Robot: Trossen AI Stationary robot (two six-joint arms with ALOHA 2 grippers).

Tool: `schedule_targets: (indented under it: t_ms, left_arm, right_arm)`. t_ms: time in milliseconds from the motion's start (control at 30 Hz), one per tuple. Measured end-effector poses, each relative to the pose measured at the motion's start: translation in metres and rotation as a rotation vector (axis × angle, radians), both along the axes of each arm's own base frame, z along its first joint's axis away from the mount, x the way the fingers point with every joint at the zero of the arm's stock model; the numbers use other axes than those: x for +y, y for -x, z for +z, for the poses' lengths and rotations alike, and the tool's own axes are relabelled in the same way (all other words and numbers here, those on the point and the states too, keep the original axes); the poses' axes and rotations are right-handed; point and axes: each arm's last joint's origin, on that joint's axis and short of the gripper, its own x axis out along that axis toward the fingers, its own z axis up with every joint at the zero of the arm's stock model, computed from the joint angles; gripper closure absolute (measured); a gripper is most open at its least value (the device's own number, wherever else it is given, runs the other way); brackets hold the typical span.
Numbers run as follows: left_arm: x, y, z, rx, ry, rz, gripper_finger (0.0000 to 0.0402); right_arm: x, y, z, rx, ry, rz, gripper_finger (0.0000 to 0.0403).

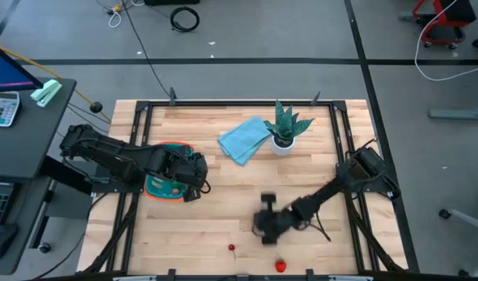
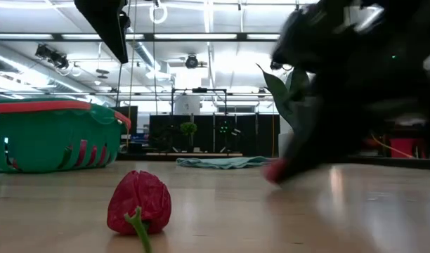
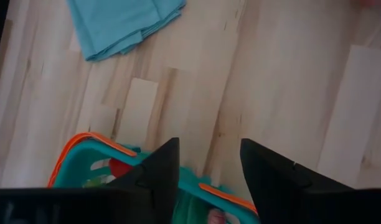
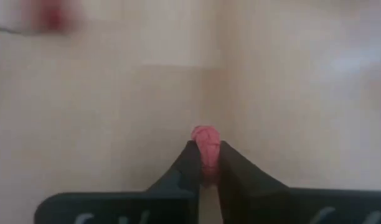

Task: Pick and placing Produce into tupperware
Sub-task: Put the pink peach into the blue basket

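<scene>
Right end effector point(image 4: 204, 163) is pinched shut on a small pink piece point(image 4: 205, 142), low over the bench point(image 1: 223, 218) near its front middle. Looks like a fresh grasp, the pick step.

Left end effector point(image 3: 206, 165) hangs over the tupperware point(image 1: 157, 187) at the bench's left, fingers apart, nothing between them. At least one red piece point(image 3: 119, 167) already sits in it.

Still loose on the bench: a red strawberry point(image 2: 139, 202) at the front edge and a small red bit point(image 1: 232, 248) just left of it.

Next, as I judge it: lift clear, carry the piece left to the tupperware, release inside the rim. My left arm sits right over the drop zone, so it needs to clear out or I collide.
</scene>
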Motion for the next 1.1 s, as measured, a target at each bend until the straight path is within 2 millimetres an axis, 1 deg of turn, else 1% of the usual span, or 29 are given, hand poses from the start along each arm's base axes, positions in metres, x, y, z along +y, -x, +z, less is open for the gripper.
schedule_targets:
  t_ms: [33, 67, 167, 233, 333, 367, 433, 467, 500, 600, 700, 767, 833, 867, 967, 1033, 1100]
  left_arm:
    - [0.000, 0.000, 0.000, 0.001, 0.000, 0.002, 0.0230]
    - [0.001, 0.000, 0.000, 0.001, 0.000, 0.004, 0.0234]
    - [0.004, 0.002, 0.002, 0.033, -0.009, 0.012, 0.0245]
    - [0.008, 0.005, 0.008, 0.059, -0.029, 0.027, 0.0253]
    - [0.017, 0.012, 0.023, 0.095, -0.126, 0.066, 0.0267]
    - [0.020, 0.014, 0.030, 0.103, -0.171, 0.081, 0.0271]
    - [0.026, 0.021, 0.046, 0.121, -0.262, 0.108, 0.0280]
    - [0.030, 0.025, 0.055, 0.130, -0.303, 0.122, 0.0284]
    - [0.033, 0.028, 0.065, 0.124, -0.343, 0.136, 0.0287]
    - [0.042, 0.036, 0.093, 0.022, -0.395, 0.143, 0.0293]
    - [0.052, 0.051, 0.124, -0.076, -0.411, 0.172, 0.0294]
    - [0.059, 0.061, 0.138, -0.124, -0.429, 0.204, 0.0294]
    - [0.066, 0.071, 0.152, -0.178, -0.444, 0.252, 0.0294]
    - [0.069, 0.078, 0.157, -0.205, -0.446, 0.278, 0.0294]
    - [0.076, 0.095, 0.166, -0.256, -0.439, 0.329, 0.0294]
    - [0.078, 0.103, 0.168, -0.263, -0.436, 0.345, 0.0294]
    - [0.079, 0.109, 0.170, -0.280, -0.428, 0.357, 0.0294]
  right_arm:
    - [-0.009, -0.003, 0.006, -0.031, 0.066, -0.021, 0.0374]
    - [-0.018, -0.009, 0.016, -0.086, 0.105, -0.052, 0.0374]
    - [-0.044, -0.028, 0.063, -0.267, 0.129, -0.125, 0.0373]
    - [-0.066, -0.039, 0.082, -0.327, 0.143, -0.161, 0.0373]
    - [-0.102, -0.061, 0.112, -0.462, 0.126, -0.215, 0.0373]
    - [-0.112, -0.069, 0.125, -0.532, 0.091, -0.213, 0.0373]
    - [-0.127, -0.086, 0.141, -0.631, 0.009, -0.155, 0.0373]
    - [-0.131, -0.095, 0.143, -0.648, -0.024, -0.118, 0.0373]
    - [-0.136, -0.104, 0.141, -0.642, -0.041, -0.096, 0.0373]
    - [-0.145, -0.136, 0.126, -0.619, -0.060, -0.071, 0.0373]
    - [-0.146, -0.169, 0.117, -0.651, -0.075, -0.048, 0.0373]
    - [-0.146, -0.192, 0.104, -0.654, -0.049, -0.017, 0.0365]
    - [-0.144, -0.211, 0.090, -0.640, -0.004, 0.014, 0.0350]
    - [-0.143, -0.221, 0.086, -0.652, 0.019, 0.033, 0.0341]
    - [-0.143, -0.242, 0.089, -0.660, 0.043, 0.057, 0.0310]
    - [-0.146, -0.251, 0.087, -0.589, 0.037, 0.050, 0.0286]
    - [-0.151, -0.254, 0.081, -0.488, 0.036, 0.039, 0.0260]
